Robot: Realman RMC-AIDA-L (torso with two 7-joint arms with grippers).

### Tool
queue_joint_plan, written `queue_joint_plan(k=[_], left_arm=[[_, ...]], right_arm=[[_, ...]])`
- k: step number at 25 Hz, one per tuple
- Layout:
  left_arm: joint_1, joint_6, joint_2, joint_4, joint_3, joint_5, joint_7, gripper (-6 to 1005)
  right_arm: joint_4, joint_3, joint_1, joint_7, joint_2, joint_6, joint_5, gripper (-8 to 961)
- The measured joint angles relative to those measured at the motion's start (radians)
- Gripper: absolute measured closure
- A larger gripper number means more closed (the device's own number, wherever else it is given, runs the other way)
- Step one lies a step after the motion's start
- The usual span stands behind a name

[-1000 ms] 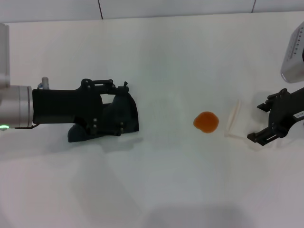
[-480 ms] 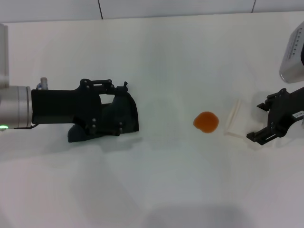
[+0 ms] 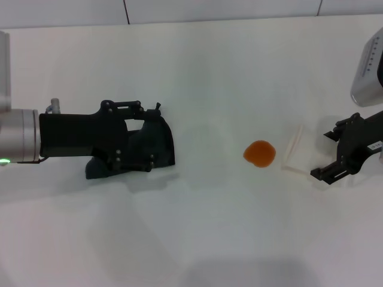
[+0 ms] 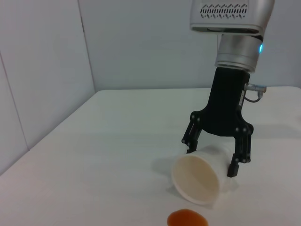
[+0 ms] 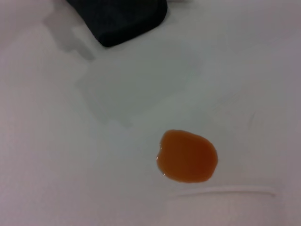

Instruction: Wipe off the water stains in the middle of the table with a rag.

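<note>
On a white bench [image 3: 215, 72], the robot's left claw [image 3: 157, 143] hangs open well above the dark rag [image 3: 160, 146] at the left; its fingers do not grip the cloth. The orange water stains [image 3: 260, 153] sit well to the right of the rag, one glossy blotch. Just beyond the blotch, a white paper cup [image 4: 200, 176] lies on its side between the spread fingers of the right claw [image 4: 216, 155].

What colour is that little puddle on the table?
Orange and glossy. The water stains show best in the right wrist view, beside the white paper cup.
</note>
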Motion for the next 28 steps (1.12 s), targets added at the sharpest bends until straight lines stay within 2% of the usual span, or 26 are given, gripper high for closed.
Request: queue_joint_plan(k=[28], left_arm=[[-0.003,-0.005,0.003,0.002,0.000,-0.003,0.000,267]], right_arm=[[0.002,-0.014,0.023,0.031,0.000,-0.007,-0.034,164]])
